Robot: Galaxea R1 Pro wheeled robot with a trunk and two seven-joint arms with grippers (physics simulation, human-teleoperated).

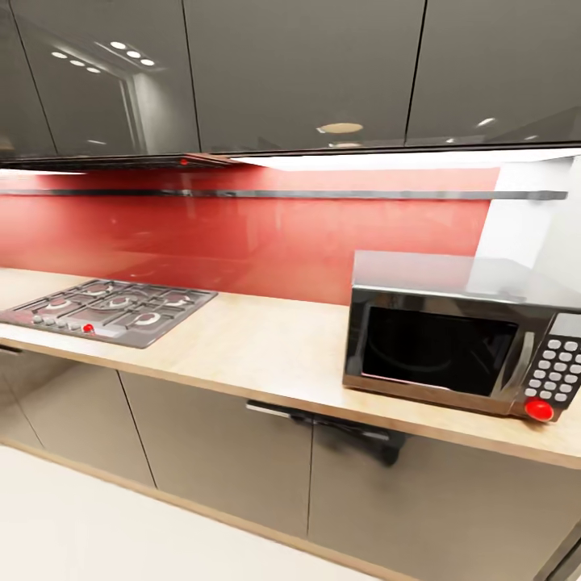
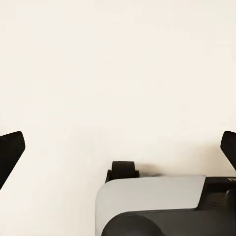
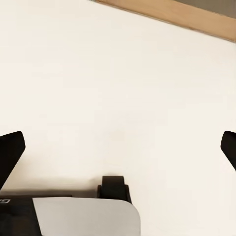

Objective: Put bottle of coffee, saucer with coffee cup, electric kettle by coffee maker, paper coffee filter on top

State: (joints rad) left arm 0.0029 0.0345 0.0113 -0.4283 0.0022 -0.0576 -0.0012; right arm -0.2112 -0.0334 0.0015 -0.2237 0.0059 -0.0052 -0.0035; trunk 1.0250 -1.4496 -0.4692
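None of the coffee things are in sight. Ahead of me in the head view runs a light wood countertop (image 1: 266, 343) against a red backsplash. My left gripper (image 2: 118, 147) is open over pale floor, its dark fingertips (image 2: 10, 152) wide apart at the frame's sides. My right gripper (image 3: 118, 147) is open too, its fingertips (image 3: 10, 152) spread wide above the floor, nothing between them.
A silver microwave (image 1: 460, 335) stands on the counter at the right; a gas hob (image 1: 109, 311) is set in at the left. Grey cabinets hang above and stand below. My own base (image 2: 152, 204) shows under the left gripper. A wooden plinth strip (image 3: 172, 12) crosses the right wrist view.
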